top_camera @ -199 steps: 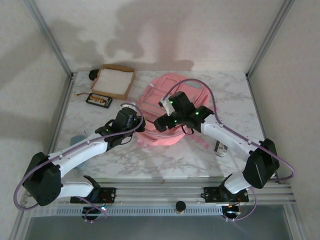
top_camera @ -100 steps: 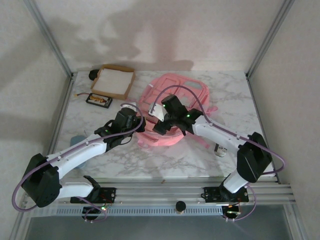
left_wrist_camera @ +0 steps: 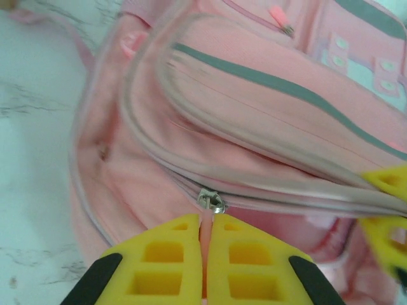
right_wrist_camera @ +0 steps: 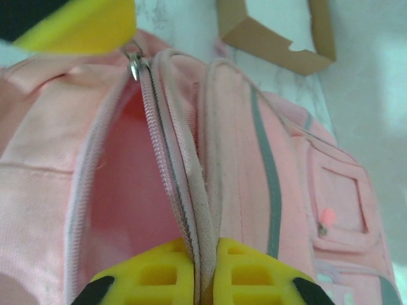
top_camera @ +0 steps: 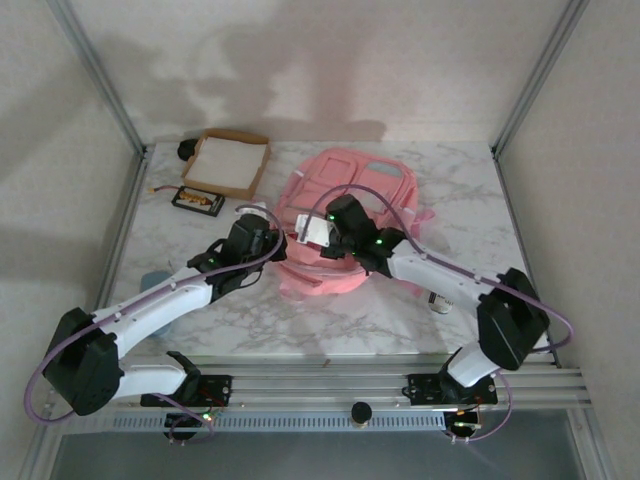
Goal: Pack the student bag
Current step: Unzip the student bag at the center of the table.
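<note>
Left gripper (left_wrist_camera: 205, 257) clamped tight, its yellow fingers (left_wrist_camera: 165, 260) pressed together on the pink zipper pull (left_wrist_camera: 205, 229), which hangs from a metal slider (left_wrist_camera: 212, 202) at the mouth of the student bag (left_wrist_camera: 267, 95). Right gripper (right_wrist_camera: 205, 273) likewise pinched closed on the zippered lip of the bag's main opening, the fabric edge running up between its pads.

The left wrist camera gives the slider close up, with the grey-striped front pocket above it. The other arm's yellow fingertips sit at the right border, and their grip cannot be judged from there. The right wrist camera settles that. It also looks into the open pink interior, with one yellow finger of the left gripper at the top left corner, just beside the slider. A corner of the cardboard tray (right_wrist_camera: 273, 38) lies beyond the bag.

From overhead, the two grippers meet over the bag's near-left part, the left one at its left edge and the right one just beside it. Their fingers are too small to read there.

The bag lies flat mid-way across the marble table (top_camera: 330, 320), front pockets up, directly under both grippers. The tray sits at the far left, apart from the bag, with a small dark case (top_camera: 197, 200) near it. A small can-like cylinder (top_camera: 441, 298) lies beside the right forearm, off the bag's near-right side.
</note>
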